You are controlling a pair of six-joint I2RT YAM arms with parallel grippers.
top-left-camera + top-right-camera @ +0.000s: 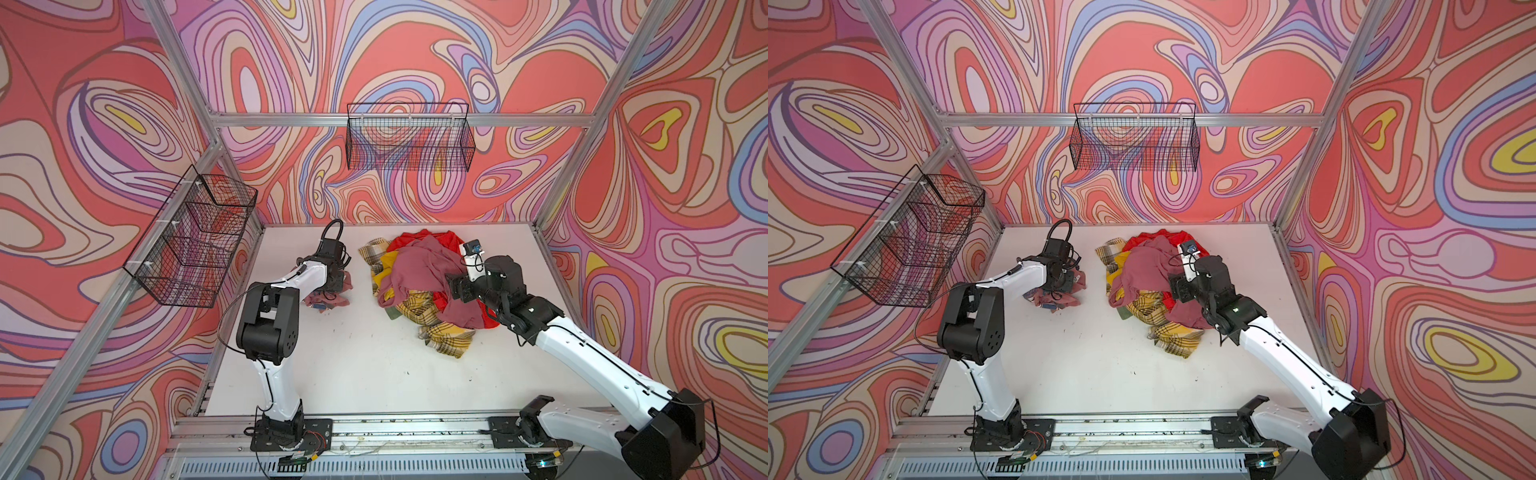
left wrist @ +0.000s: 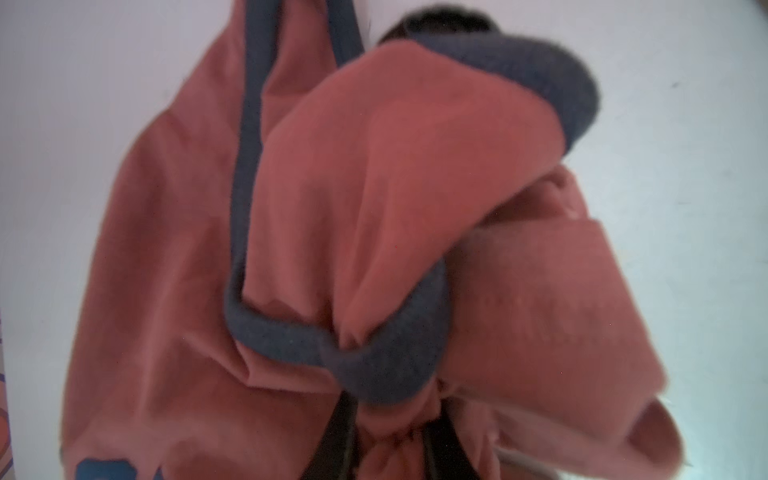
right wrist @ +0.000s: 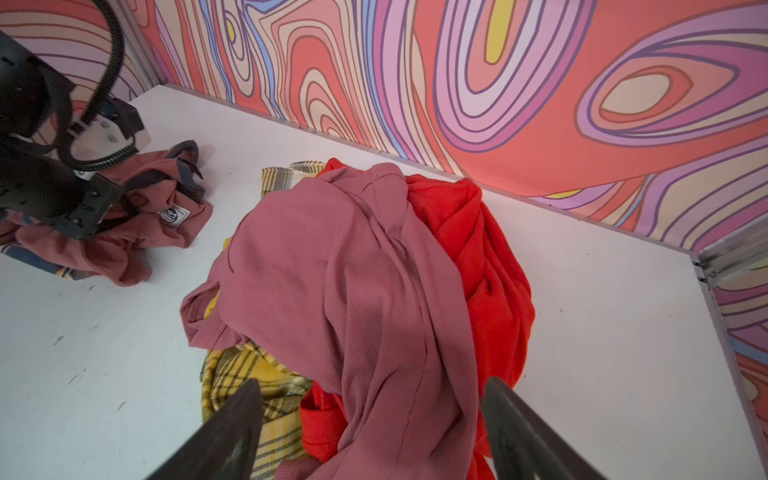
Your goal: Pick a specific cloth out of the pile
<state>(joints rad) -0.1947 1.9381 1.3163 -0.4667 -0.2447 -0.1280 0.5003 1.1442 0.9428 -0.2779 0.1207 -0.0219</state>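
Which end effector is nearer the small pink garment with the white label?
Left. The left end effector is clamped on the garment, which lies apart from the pile; the right end effector hangs open over the pile.

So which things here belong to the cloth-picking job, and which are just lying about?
Job: the cloth, clamped in the left gripper; the pile; the right gripper, open over it.
Lying about: back wire basket; side wire basket.

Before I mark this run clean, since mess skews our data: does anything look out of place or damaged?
Nothing looks damaged or spilled. The cloth lies crumpled on the table, apart from the pile, pinched by the left gripper. Only small dark specks mar the white surface.
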